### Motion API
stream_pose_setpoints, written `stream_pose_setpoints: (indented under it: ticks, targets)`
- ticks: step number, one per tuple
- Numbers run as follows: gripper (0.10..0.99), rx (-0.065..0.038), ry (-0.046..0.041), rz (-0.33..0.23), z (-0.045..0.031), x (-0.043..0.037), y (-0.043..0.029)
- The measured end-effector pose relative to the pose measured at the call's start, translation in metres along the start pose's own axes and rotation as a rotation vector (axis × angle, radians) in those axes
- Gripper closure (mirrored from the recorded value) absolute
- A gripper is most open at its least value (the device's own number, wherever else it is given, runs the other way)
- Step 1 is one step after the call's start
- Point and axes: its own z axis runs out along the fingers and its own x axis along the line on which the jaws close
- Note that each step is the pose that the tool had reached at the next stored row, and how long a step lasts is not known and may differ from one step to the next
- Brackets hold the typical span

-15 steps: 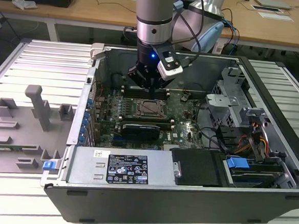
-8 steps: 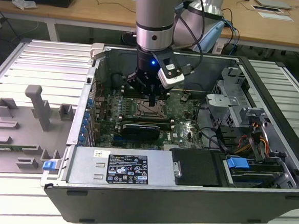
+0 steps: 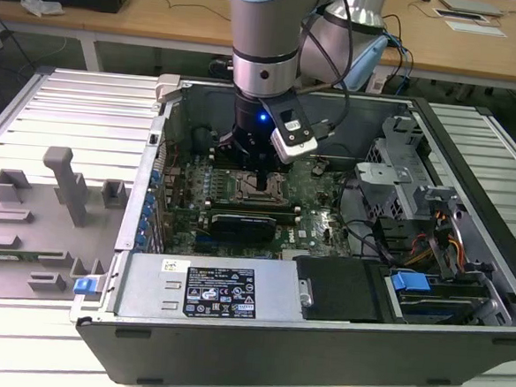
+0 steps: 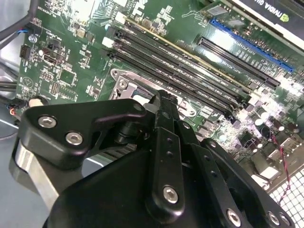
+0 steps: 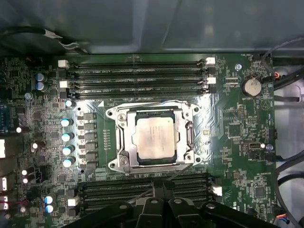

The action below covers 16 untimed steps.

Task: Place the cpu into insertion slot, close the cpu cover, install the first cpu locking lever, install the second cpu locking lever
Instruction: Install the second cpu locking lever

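The chip (image 5: 154, 137) is seen seated flat in the socket (image 5: 124, 137) near the middle of the green circuit board (image 5: 228, 128), its pale silver-grey metal top facing up. A thin silvery frame, the cover (image 5: 153, 113), is seen lying around the chip, with its cut-out centre leaving the chip's top bare. Whether the two thin wire levers along the frame's sides are latched cannot be told.

The tool (image 3: 257, 177) is held directly above the socket inside the open computer case (image 3: 319, 339), which rests on a ribbed metal bench (image 3: 61, 100). In the second wrist view the black fingers (image 4: 164, 102) appear drawn together, tips just above the frame's edge, and nothing is seen held between them; the tool is judged clenched and empty.

The chip is judged light, rigid and smooth-topped, and fragile on its underside, so it is best taken by its edges. The cover is thin stamped steel, stiff but springy, best pushed on its flat rim. The levers would be slim, stiff wire that resists near the latch.

Long black memory slots (image 5: 137, 76) lie on both sides of the socket, and a row of small blue-topped capacitors (image 5: 66, 137) stands beside it. A dark graphics card (image 3: 243, 223) sits nearer in the case, in front of the socket.
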Motion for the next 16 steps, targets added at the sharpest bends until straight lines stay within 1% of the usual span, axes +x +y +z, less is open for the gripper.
stream_pose_setpoints:
  ticks: [3,4,6,8,10,12,14,16]
  targets:
    - [0.980,-0.016,-0.0040,0.001,0.0017,0.0022,-0.0022]
    - [0.980,-0.019,-0.0051,0.002,0.0025,0.0032,-0.0027]
    - [0.980,-0.021,-0.0066,0.002,0.0045,0.0051,-0.0034]
    - [0.980,-0.021,-0.0071,0.004,0.0100,0.0075,-0.0042]
    - [0.980,-0.021,-0.0076,0.005,0.0152,0.0125,-0.0047]
    - [0.980,-0.021,-0.0077,0.006,0.0181,0.0159,-0.0060]
    - [0.980,-0.022,-0.0079,0.006,0.0193,0.0173,-0.0070]
    - [0.980,-0.029,-0.0100,0.007,0.0214,0.0197,-0.0092]
